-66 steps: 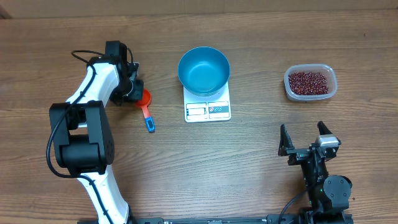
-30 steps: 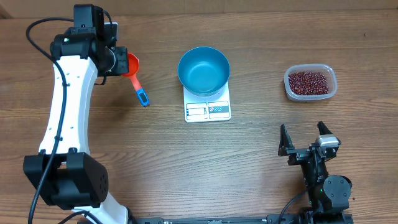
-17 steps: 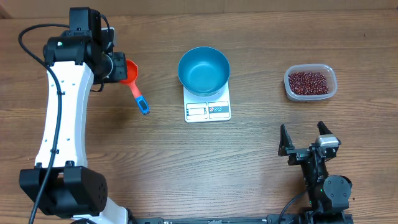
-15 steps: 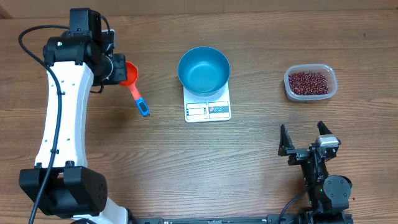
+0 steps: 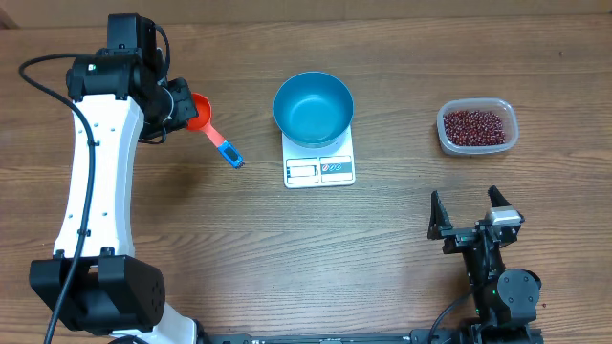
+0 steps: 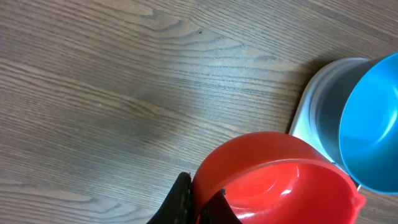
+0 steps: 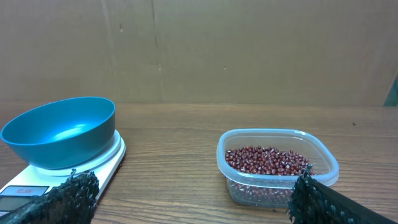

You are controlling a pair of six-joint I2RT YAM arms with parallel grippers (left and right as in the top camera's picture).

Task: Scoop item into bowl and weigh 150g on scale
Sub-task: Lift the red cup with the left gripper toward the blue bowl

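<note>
I read the small dark red-brown beans as a loose pile inside the clear rounded-rectangle plastic tub, on the right side of the brown wooden table. The round deep blue bowl sits on the flat white rectangular scale at table centre, well apart from the tub. Left of the bowl, the left gripper is clenched on the cup rim of a red plastic scoop with a blue handle; the handle angles toward the scale. The right gripper sits at the near right, fingers spread wide, grasping nothing, facing tub and bowl.
</note>
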